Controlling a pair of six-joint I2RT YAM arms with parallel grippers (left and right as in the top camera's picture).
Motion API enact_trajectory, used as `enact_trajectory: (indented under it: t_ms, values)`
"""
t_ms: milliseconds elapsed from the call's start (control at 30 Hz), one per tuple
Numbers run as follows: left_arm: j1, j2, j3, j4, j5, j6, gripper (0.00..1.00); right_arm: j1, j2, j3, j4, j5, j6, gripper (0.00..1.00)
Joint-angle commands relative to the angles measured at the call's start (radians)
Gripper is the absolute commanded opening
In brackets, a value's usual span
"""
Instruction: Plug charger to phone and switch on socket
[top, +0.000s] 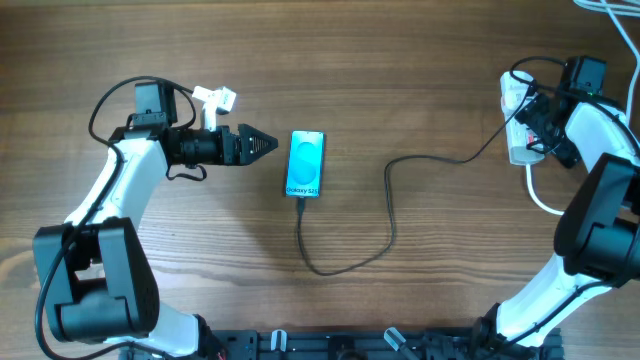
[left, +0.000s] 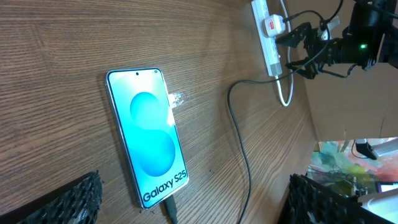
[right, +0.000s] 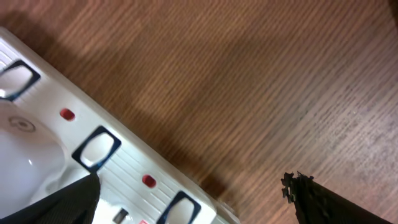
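Note:
The phone (top: 305, 164) lies flat mid-table with its teal screen lit; it also shows in the left wrist view (left: 149, 140). The charger (top: 390, 205), a thin black cable, loops from the phone's near end across to the socket (top: 516, 120). Its dark connector (left: 170, 210) sits against the phone's bottom edge and looks inserted. My left gripper (top: 268, 143) hovers open just left of the phone, with its fingers (left: 68, 199) wide apart. My right gripper (top: 540, 125) hangs open right over the socket (right: 124, 168), one finger (right: 59, 205) above the strip, by its rocker switches and red marks.
A white plug (left: 273, 26) sits in the socket, and a thick white lead (top: 537, 192) curls toward the right arm's base. The table's right edge (left: 311, 118) runs close behind the socket, with clutter beyond. More white cables (top: 610, 15) hang at the top right.

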Motion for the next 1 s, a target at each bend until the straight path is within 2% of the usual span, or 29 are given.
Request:
enact_trajectory:
  t_ms: [0, 100, 200, 433, 700, 967]
  values:
    - [0.001, -0.008, -0.001, 0.003, -0.002, 0.002, 1.0, -0.009, 0.06, -0.006, -0.006, 0.007, 0.005, 1.0]
    - [0.001, -0.008, -0.001, 0.003, -0.002, 0.002, 1.0, -0.009, 0.06, -0.006, -0.009, 0.042, 0.024, 1.0]
    - [0.001, -0.008, -0.001, 0.003, -0.002, 0.002, 1.0, -0.009, 0.062, -0.006, -0.042, 0.133, 0.106, 1.0]
    - [0.001, -0.008, -0.001, 0.003, -0.002, 0.002, 1.0, -0.009, 0.064, -0.006, -0.032, 0.137, 0.119, 1.0]
    - [0.001, -0.008, -0.001, 0.003, -0.002, 0.002, 1.0, -0.008, 0.064, -0.006, 0.099, -0.074, -0.069, 1.0]
    - [0.001, -0.008, -0.001, 0.003, -0.002, 0.002, 1.0, -0.008, 0.066, -0.006, 0.096, -0.074, -0.074, 1.0]
